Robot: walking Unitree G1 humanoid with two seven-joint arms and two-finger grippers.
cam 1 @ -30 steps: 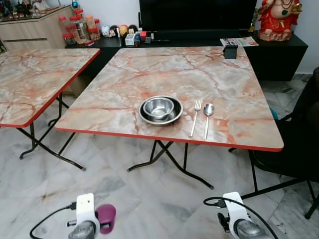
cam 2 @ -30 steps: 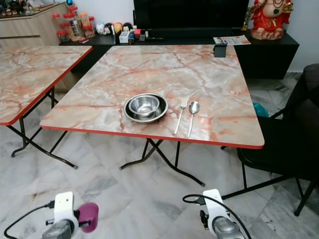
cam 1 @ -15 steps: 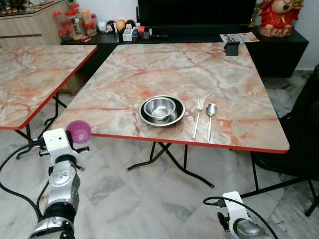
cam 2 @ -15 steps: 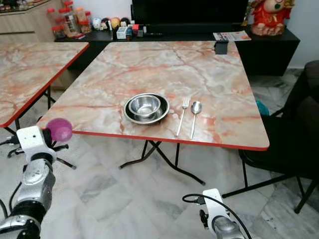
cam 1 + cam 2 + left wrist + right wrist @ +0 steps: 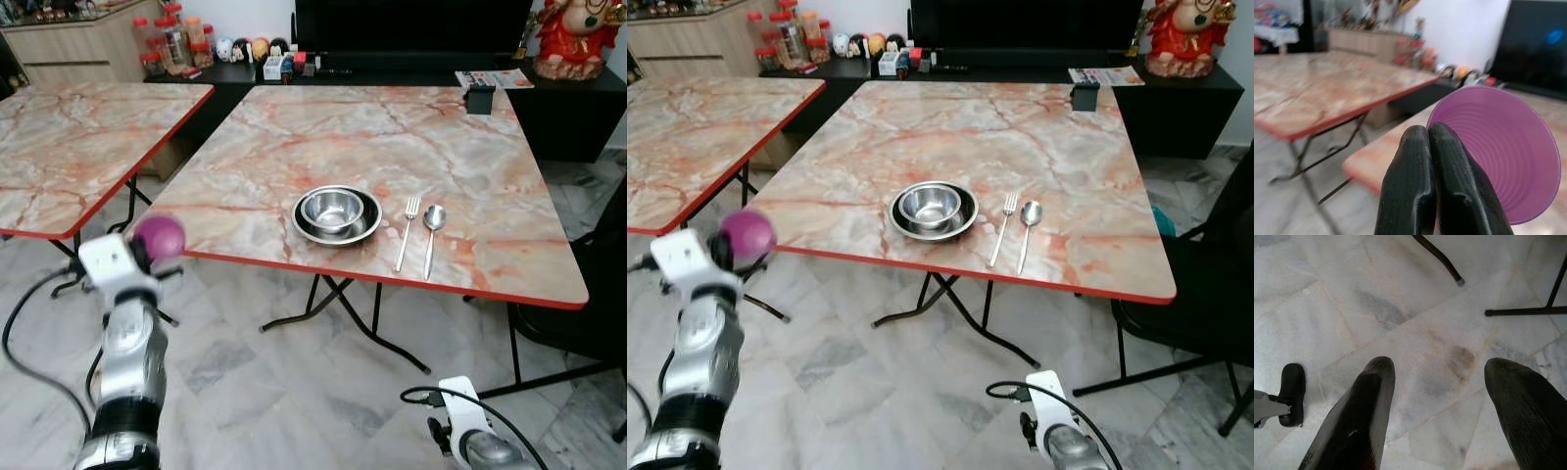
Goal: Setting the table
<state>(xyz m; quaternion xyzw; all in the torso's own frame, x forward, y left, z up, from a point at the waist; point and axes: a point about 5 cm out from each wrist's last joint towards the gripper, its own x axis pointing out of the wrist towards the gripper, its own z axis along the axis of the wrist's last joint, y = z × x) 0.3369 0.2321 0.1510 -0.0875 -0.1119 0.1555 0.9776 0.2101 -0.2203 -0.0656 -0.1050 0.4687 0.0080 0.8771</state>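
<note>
A purple plastic cup point(image 5: 159, 237) hangs in the air just off the near left corner of the marble-topped table point(image 5: 323, 137), rim pinched by my left gripper point(image 5: 1431, 161), which is shut on it. On the table near its front edge a steel bowl point(image 5: 331, 209) sits inside a steel plate point(image 5: 364, 226). Right of them lie a fork point(image 5: 407, 231) and a spoon point(image 5: 432, 224), side by side. My right gripper point(image 5: 1442, 396) hangs low over the floor, open and holding nothing.
A second marble table point(image 5: 69, 137) stands to the left with a gap between the two. A dark chair point(image 5: 1215, 294) sits at the table's right side. Behind are a black cabinet point(image 5: 568, 108) with jars, figurines and a TV. Folding table legs point(image 5: 343, 313) cross underneath.
My left arm rose from low by the floor up to table-edge height, carrying the purple cup. The camera also shifted slightly. The right arm stayed down.
</note>
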